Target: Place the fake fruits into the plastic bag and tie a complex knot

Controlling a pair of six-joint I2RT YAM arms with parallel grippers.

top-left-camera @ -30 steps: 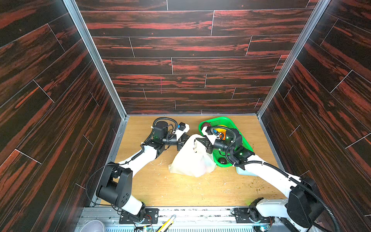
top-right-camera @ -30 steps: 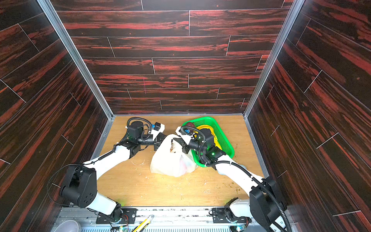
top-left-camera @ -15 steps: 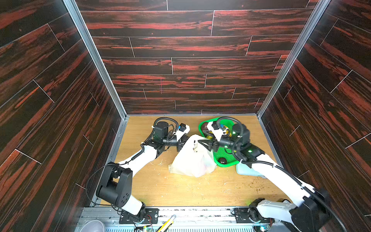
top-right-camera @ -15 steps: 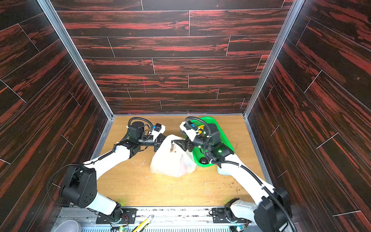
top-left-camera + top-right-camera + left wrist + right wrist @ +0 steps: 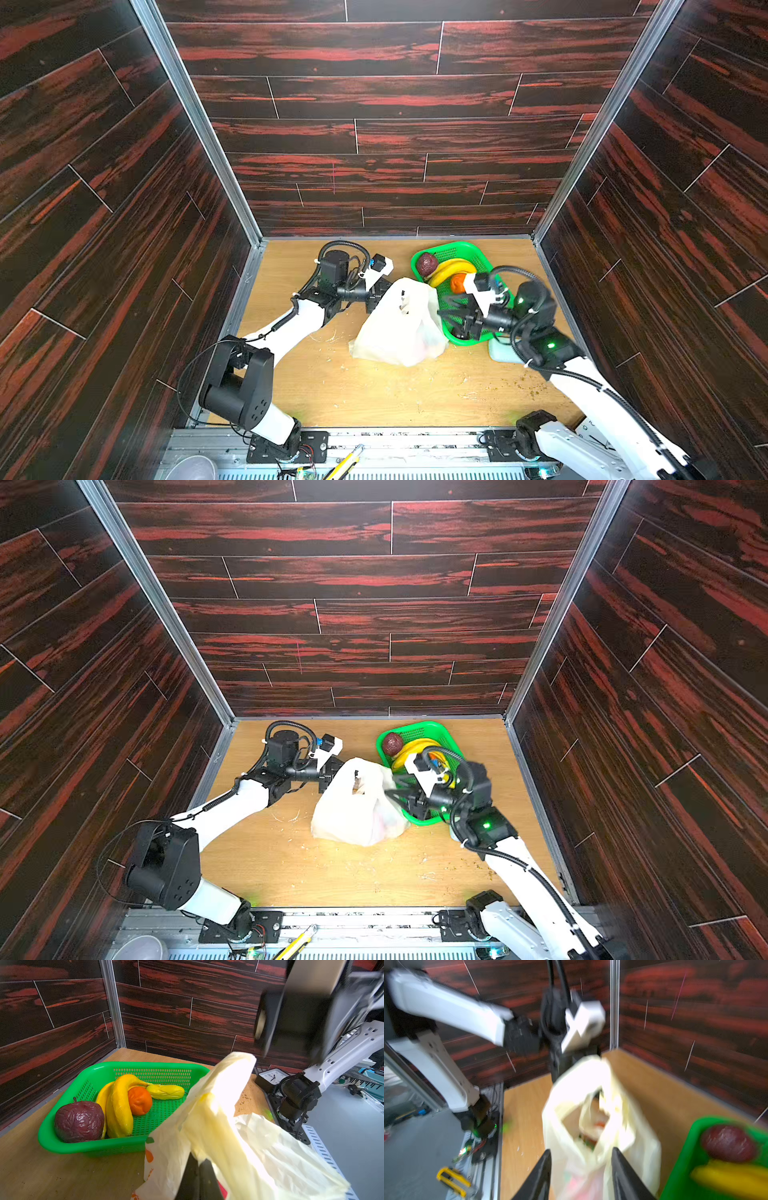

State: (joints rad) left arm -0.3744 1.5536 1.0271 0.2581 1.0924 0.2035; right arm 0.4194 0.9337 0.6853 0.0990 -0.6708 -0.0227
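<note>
The cream plastic bag [image 5: 395, 332] [image 5: 353, 812] stands in the middle of the table with its mouth up. My left gripper [image 5: 376, 296] [image 5: 198, 1164] is shut on one of its handles and holds it raised. My right gripper [image 5: 451, 318] [image 5: 581, 1151] is open at the bag's other side, and nothing lies between its fingers. Pink and red shapes show through the bag. Fake fruits lie in the green basket [image 5: 446, 245] [image 5: 93, 1148]: a dark purple ball [image 5: 427, 264] [image 5: 80, 1121], bananas [image 5: 451, 268] [image 5: 120, 1105], an orange [image 5: 139, 1100] and a lemon [image 5: 166, 1091].
A pale blue pouch [image 5: 500, 353] lies under my right arm, next to the basket. A yellow utility knife [image 5: 347, 455] and a metal bowl [image 5: 193, 467] sit on the front rail. A small clock [image 5: 272, 1077] stands off the table's front edge. Dark wood walls close three sides.
My right gripper was shut at the top of the bag; it has opened and drawn back down and to the right beside the bag. The left arm and the bag have stayed put.
</note>
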